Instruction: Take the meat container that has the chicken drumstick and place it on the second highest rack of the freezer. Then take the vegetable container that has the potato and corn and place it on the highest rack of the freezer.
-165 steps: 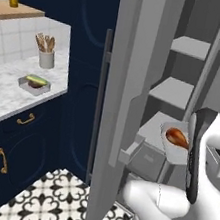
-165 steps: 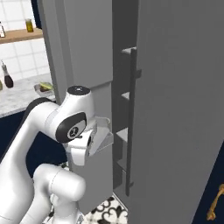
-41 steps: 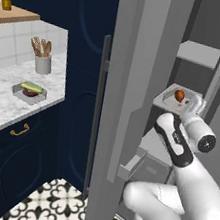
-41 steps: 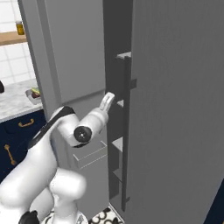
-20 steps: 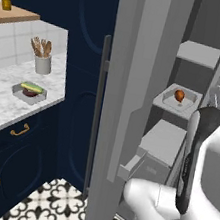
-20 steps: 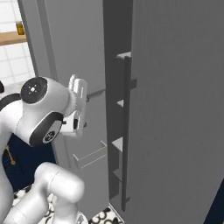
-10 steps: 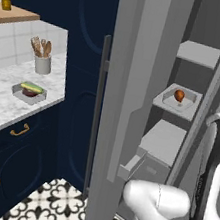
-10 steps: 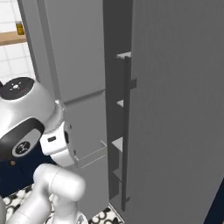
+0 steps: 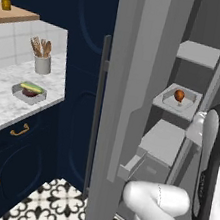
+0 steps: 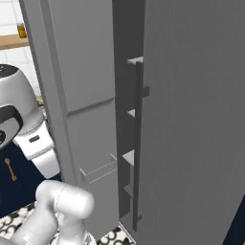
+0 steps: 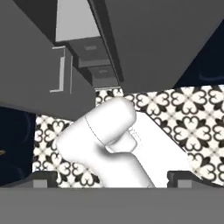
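Meat tray [image 9: 178, 101] sits on freezer [image 9: 136, 86] shelf, second from top, w/ drumstick [image 9: 179, 95] inside; its bone end points down in the tray. Veg tray [image 9: 29, 92] on marble worktop [image 9: 0, 109], near utensil pot [image 9: 42, 63]; corn [image 9: 32, 88] lies lengthwise along the tray, roughly left-right, potato [image 9: 29, 92] underneath it. Hand [image 11: 112, 177] wide open, holds nothing, aimed down at patterned floor [image 11: 183, 109].

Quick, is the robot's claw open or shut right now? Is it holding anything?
Gripper: open, fingertips far apart, nothing between them. It points down at the patterned floor.
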### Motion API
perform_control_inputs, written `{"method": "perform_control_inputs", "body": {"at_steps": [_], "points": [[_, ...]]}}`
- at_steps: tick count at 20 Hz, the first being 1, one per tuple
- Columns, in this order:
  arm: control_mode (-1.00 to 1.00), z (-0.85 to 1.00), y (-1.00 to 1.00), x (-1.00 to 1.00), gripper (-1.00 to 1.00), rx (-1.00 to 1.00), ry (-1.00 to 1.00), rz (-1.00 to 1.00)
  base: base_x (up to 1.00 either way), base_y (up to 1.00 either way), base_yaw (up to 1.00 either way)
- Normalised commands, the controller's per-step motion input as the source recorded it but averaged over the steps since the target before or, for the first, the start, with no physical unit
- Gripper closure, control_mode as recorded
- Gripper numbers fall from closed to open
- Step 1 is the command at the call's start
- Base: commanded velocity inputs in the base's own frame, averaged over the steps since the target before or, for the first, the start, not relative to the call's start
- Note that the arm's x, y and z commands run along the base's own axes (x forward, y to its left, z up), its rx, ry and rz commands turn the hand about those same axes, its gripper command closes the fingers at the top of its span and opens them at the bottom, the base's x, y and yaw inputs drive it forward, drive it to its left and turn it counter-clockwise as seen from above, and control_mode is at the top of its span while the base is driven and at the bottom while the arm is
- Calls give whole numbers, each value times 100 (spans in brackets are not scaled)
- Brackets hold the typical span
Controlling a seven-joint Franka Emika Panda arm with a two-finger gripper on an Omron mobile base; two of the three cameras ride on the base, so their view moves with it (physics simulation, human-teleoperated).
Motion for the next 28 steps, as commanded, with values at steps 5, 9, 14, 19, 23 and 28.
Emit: {"method": "perform_control_inputs", "body": {"at_steps": [5,9,14,19,23,28], "points": [[100,0,10,-24,-100,-3,-2,2,-57,28,1],[100,0,0,0,-100,0,0,0,-33,71,75],[100,0,0,0,-100,0,0,0,59,66,52],[100,0,0,0,-100,0,0,0,89,72,9],[100,0,0,0,-100,0,0,0,31,70,-9],[100,0,0,0,-100,0,0,0,52,12,-41]]}}
